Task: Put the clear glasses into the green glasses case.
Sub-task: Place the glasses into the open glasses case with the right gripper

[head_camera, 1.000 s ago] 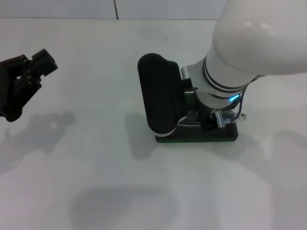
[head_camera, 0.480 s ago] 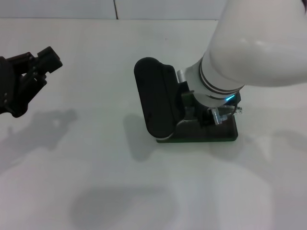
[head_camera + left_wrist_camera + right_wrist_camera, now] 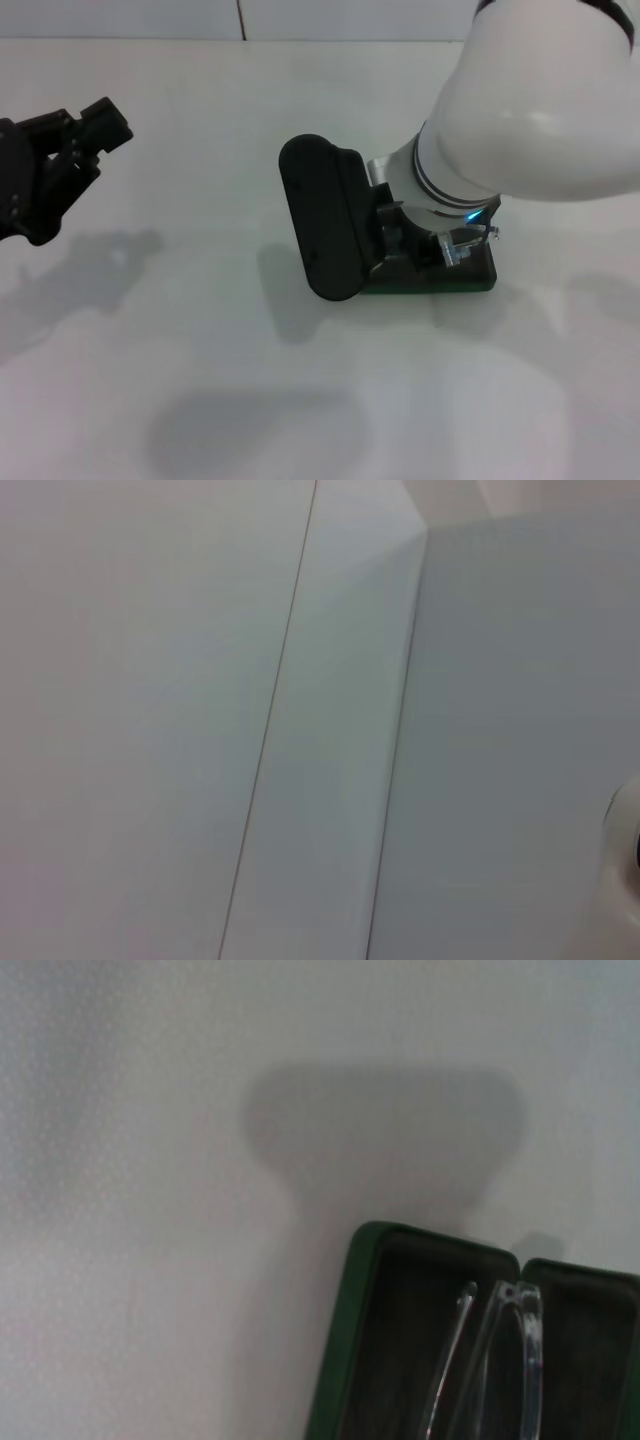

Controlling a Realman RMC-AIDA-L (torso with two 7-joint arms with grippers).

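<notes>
The green glasses case (image 3: 472, 281) lies open at the table's middle, my right arm's dark camera mount over its left side. My right gripper (image 3: 408, 243) hangs low over the case's base, and the arm hides most of the inside. A shiny cable connector shows just beside the wrist. In the right wrist view the clear glasses (image 3: 500, 1345) sit over the dark lining of the green glasses case (image 3: 345, 1345), temple arms folded. My left gripper (image 3: 75, 135) is held up at the far left, nearly closed and holding nothing.
The white table (image 3: 200, 380) spreads around the case, with shadows on it in front of the case and under the left arm. A white wall with a seam (image 3: 241, 18) runs along the back. The left wrist view shows only blank white panels (image 3: 200, 720).
My right arm has shifted slightly left and lower over the case. Its dark camera mount has moved a little with it. The left gripper shifted slightly, then held still.
</notes>
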